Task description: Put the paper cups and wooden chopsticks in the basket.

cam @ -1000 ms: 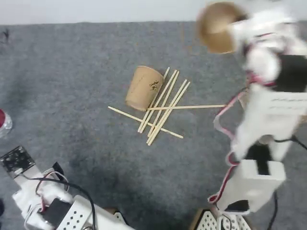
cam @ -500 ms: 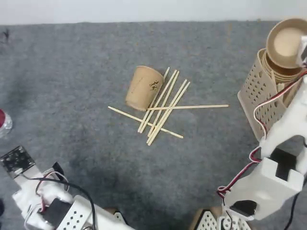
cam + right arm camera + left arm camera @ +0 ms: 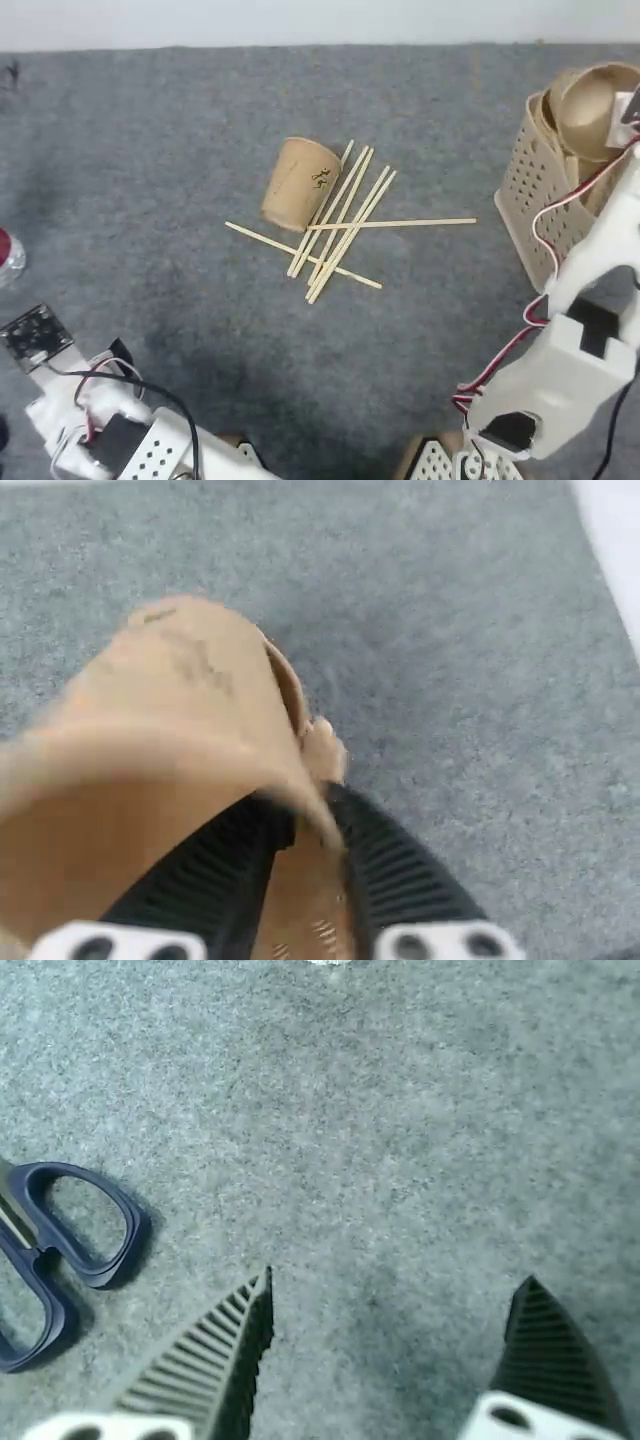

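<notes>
High view | right pincer (image 3: 308, 810) pinching paper cup (image 3: 588, 98) rim | at basket (image 3: 535, 190) mouth

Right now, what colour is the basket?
The basket is beige, best seen in the high view.

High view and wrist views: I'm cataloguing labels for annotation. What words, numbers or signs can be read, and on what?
Lying paper cup: small dark printed mark on its wall, too small to read.
Held paper cup in the right end effector: faint marks, too blurred to read.
No other text is readable.
</notes>
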Controlling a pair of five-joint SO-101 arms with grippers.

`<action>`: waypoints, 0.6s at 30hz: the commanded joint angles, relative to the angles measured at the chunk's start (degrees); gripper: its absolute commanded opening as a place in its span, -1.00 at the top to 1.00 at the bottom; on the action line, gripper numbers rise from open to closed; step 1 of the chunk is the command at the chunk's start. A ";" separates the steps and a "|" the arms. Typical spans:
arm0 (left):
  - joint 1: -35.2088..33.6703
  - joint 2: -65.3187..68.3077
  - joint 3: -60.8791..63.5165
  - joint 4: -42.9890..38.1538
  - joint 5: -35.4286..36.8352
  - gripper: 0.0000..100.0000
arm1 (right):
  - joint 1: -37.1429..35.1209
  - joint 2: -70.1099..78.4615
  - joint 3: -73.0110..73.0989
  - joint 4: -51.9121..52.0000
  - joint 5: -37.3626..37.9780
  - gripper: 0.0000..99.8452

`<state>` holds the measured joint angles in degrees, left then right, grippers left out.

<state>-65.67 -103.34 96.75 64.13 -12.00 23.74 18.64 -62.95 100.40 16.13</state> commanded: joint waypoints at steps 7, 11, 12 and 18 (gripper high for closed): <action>0.09 -0.88 -0.31 0.18 0.53 0.30 | 0.92 -0.57 -0.35 -2.77 -0.26 0.54; 0.09 -0.88 -0.31 0.18 0.53 0.30 | 0.92 -0.48 -0.35 -5.93 -0.62 0.60; 0.09 -0.88 -0.31 0.18 0.53 0.30 | 0.92 -0.48 -0.35 -7.34 -0.62 0.60; 0.09 -0.88 -0.31 0.18 0.53 0.30 | 0.31 1.01 0.09 -19.82 -0.44 0.60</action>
<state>-65.67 -103.34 96.75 64.13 -12.00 24.53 19.43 -62.59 85.89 15.08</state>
